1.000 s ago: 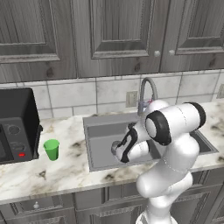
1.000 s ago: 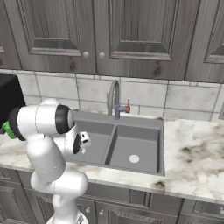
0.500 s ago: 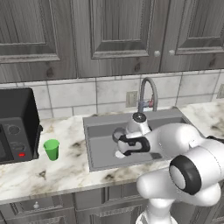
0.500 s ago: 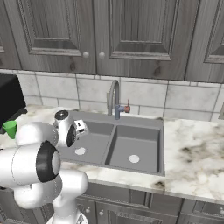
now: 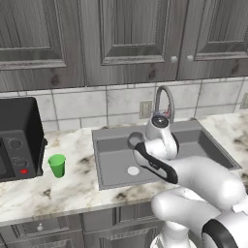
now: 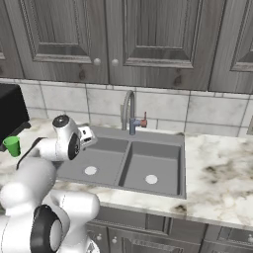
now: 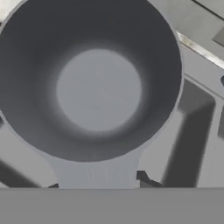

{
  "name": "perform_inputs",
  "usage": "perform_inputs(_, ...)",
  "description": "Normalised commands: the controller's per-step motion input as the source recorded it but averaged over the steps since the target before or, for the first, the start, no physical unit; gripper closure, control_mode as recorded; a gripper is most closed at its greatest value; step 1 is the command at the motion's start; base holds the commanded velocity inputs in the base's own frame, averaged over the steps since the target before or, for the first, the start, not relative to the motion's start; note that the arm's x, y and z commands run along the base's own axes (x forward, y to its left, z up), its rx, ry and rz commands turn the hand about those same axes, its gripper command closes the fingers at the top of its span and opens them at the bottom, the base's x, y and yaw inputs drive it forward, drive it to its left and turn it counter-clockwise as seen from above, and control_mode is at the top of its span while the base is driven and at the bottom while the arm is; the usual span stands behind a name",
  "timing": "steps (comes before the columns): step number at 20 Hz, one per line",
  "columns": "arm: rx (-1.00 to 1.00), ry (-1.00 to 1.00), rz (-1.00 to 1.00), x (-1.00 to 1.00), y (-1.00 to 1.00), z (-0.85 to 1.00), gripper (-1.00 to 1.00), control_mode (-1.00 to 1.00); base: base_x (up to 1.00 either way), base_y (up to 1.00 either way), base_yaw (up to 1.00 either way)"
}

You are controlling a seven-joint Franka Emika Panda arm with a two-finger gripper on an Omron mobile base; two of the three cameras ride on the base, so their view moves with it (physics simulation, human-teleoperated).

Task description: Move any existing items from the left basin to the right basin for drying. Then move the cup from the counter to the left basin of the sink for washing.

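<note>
The grey metal cup (image 7: 96, 83) looms large in the hand view, seen from above, its straight handle (image 7: 94, 173) running down between my fingertips (image 7: 142, 177). My gripper (image 7: 96, 183) is shut on that handle. From the left base view the metal cup (image 5: 134, 140) hangs in my gripper (image 5: 141, 147) above the left basin (image 5: 114, 160), over its pale drain (image 5: 133, 170). The right basin (image 6: 153, 165) lies beside it with nothing inside. The green cup (image 5: 57, 165) stands upright on the counter (image 5: 72, 186), left of the sink.
A black microwave (image 5: 17, 138) sits at the counter's left end, close behind the green cup (image 6: 12, 146). The curved faucet (image 6: 129, 111) rises behind the divider between the basins. My arm's bulky links (image 5: 203, 179) cover only part of the right basin in the left base view.
The arm has folded low across the sink front. The gripper, shut on the metal cup's handle, has risen from the left basin floor with the cup.
</note>
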Motion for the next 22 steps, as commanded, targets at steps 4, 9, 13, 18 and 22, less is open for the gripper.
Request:
perform_inputs(4,0.0,-0.02,-0.09,-0.26,-0.16,0.52,1.0,-1.0,0.0,0.0,0.0)
perform_inputs(9,0.02,0.0,-0.1,-0.27,-0.35,0.26,1.0,-1.0,0.0,0.0,0.0)
perform_inputs(13,0.05,0.0,-0.08,-0.33,-0.52,0.12,1.0,-1.0,0.0,0.0,0.0)
perform_inputs(18,0.07,0.0,-0.09,-0.31,-0.49,0.07,1.0,-1.0,0.0,0.0,0.0)
perform_inputs(22,0.07,0.0,-0.08,-0.26,-0.51,0.11,1.0,-1.0,0.0,0.0,0.0)
